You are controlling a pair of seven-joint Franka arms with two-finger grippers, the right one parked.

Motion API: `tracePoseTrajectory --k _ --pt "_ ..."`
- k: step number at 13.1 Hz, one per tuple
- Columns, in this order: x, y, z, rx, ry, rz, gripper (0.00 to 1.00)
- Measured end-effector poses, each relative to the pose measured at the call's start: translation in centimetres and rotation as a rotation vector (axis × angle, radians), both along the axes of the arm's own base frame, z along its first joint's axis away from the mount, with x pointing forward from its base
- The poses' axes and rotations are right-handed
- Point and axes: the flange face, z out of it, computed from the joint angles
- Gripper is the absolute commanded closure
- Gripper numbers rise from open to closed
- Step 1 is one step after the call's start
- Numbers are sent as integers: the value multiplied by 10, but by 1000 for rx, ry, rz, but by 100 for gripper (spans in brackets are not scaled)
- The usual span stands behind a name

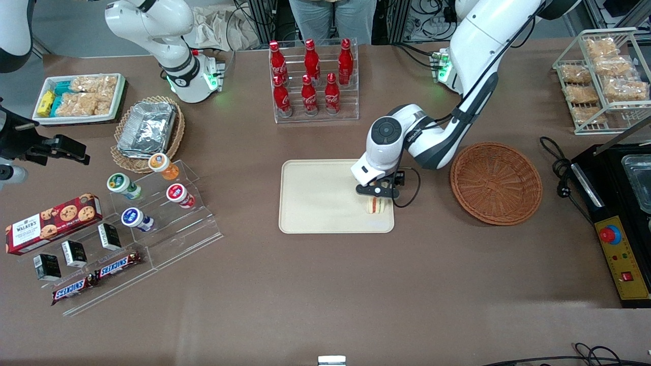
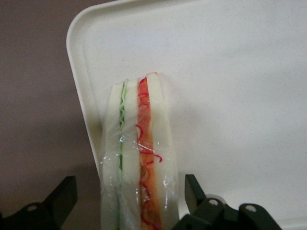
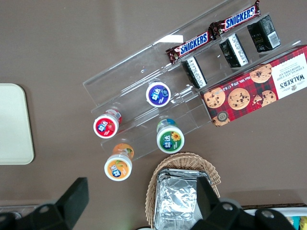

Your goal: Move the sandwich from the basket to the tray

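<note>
Brown surface (image 1: 325, 284) carries the tray (image 1: 315, 203), where the sandwich (image 1: 377, 205) stands near one corner. Above it, the claw (image 1: 377, 195) is released, fingers (image 2: 194, 191) apart beside the bread.

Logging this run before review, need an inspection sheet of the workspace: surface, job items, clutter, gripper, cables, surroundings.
Surface: brown table, no spills seen.
Job's things: sandwich resting on the tray close to the rim nearest the basket; basket holds nothing.
Clutter: cola bottle rack, foil containers in a paler basket, yogurt cups on an acrylic stand, cookie box, Snickers bars, snack tray, wire snack rack.
Grippers: gripper over the sandwich, jaws open on either side of it.
Cables: black cable beside the control box.
Surroundings: person standing at the table edge farthest from the camera.
</note>
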Motion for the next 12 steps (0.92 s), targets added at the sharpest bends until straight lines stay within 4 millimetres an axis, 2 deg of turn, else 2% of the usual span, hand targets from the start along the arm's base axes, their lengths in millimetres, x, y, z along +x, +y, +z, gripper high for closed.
tracePoseTrajectory --k 2,4,8,10,12 --pt "1 -8 12 28 10 3 0" --pt "1 -19 36 58 6 10 0" --pt "13 -31 110 116 -46 161 0" --pt "32 -34 151 96 -62 219 0" --pt "56 -24 191 76 -70 277 0"
